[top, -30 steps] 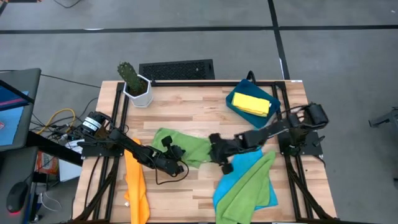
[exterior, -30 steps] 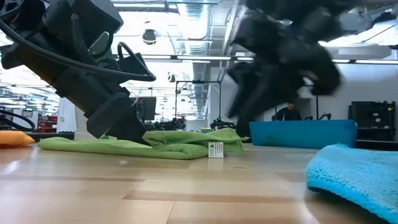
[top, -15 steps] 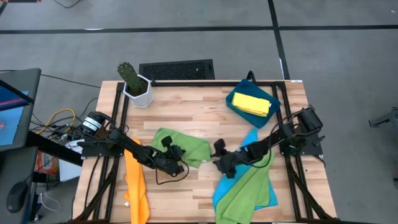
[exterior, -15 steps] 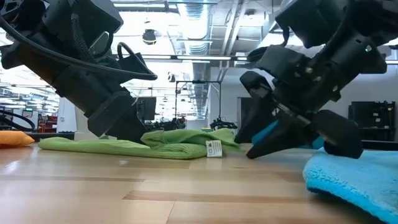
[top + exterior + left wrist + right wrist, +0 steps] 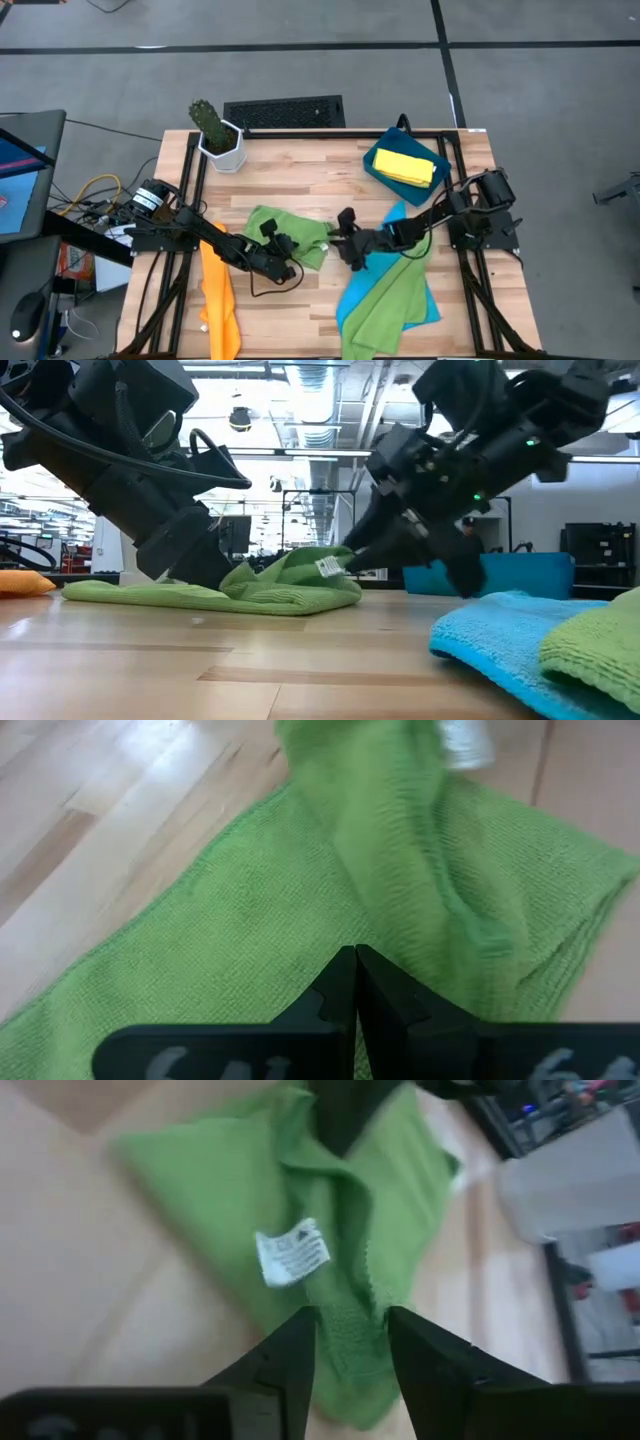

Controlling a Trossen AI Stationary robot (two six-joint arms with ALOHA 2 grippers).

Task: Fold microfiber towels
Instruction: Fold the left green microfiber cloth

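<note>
On a wooden table, nearest the camera's edge at about six o'clock, a lime green towel lies draped over a bright blue towel, with an orange towel hanging at roughly eight o'clock. At the centre, a second lime green towel lies rumpled between the two arms. The left gripper, its fingers closed tight together, presses down on this towel's near side. The right gripper, reaching in from three o'clock, has its fingers part open at a raised fold at the cloth's edge, just beside the white care tag; the fold is lifted off the tabletop. Farther back, at about one o'clock, a yellow towel sits folded in a dark-blue tray. A potted cactus stands at eleven o'clock.
</note>
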